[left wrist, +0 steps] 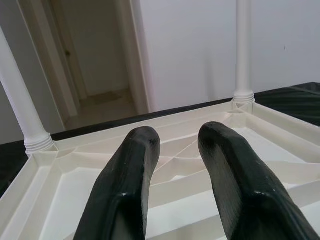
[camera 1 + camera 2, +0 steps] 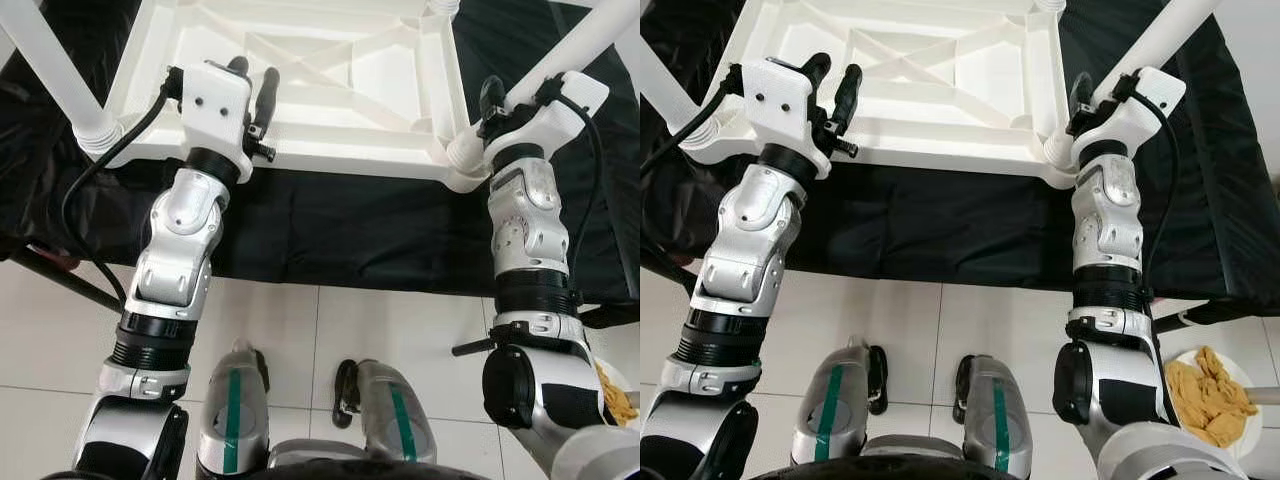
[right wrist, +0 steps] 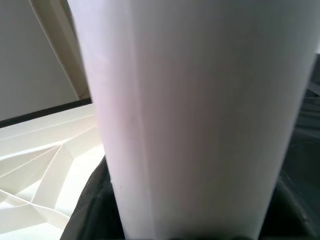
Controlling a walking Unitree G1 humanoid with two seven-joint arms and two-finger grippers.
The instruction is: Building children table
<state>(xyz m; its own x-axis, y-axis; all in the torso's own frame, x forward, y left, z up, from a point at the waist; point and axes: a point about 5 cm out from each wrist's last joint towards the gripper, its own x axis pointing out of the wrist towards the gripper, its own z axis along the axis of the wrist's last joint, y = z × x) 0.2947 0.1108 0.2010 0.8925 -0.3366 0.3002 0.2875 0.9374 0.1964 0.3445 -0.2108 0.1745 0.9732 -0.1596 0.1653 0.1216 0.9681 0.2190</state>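
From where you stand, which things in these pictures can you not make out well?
- Right gripper: eye views, wrist housing covers the fingers; right wrist view, near-right leg blocks nearly all, so its grip cannot be judged.
- Legs' upper ends: cut by the top edges, e.g. near-left leg.
- Far side of the tabletop: cut by the top edge in eye views.
- Yellow stuff on a plate: too unclear to name.
- Left gripper: open, over the tabletop's edge.

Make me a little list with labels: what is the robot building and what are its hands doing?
thing: white tabletop, upside down on a black cloth
legs: standing up from its corners
left gripper: fingers open over the near edge, holding nothing
right gripper: around the near right leg
floor: plate of yellow cloth
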